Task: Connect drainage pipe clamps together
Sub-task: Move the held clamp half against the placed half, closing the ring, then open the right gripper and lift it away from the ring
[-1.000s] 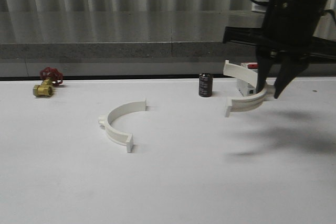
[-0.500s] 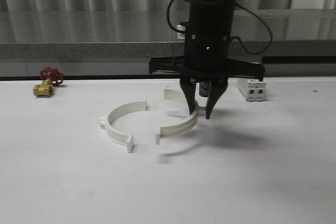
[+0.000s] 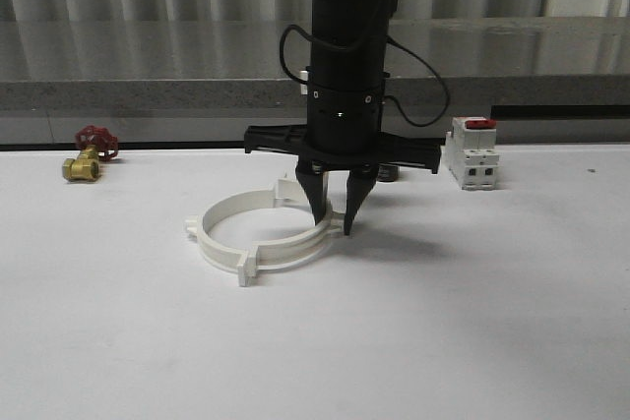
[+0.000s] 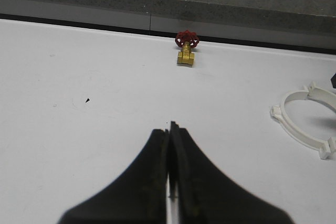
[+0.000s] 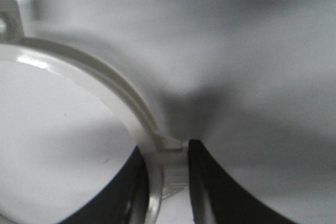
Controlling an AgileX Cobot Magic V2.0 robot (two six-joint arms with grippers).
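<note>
Two white drainage pipe clamps lie on the white table (image 3: 443,341) as a ring. The left half (image 3: 210,233) rests flat. The right half (image 3: 290,249) meets it, with the end tabs touching at the front (image 3: 246,269) and at the back (image 3: 282,189). My right gripper (image 3: 333,223) points straight down and is shut on the right half's band (image 5: 105,82), one finger on each side of it (image 5: 165,153). My left gripper (image 4: 170,128) is shut and holds nothing, hovering over bare table well to the left of the ring (image 4: 294,132).
A brass valve with a red handwheel (image 3: 87,156) lies at the far left (image 4: 186,48). A white boxy switch with a red top (image 3: 471,154) stands at the back right. A black cylinder (image 3: 390,173) is mostly hidden behind the right arm. A grey ledge (image 3: 148,95) bounds the table's far edge.
My right gripper carried the right clamp half from the back right, leftward across the table, and lowered it against the resting left half. The two halves now form a ring.
</note>
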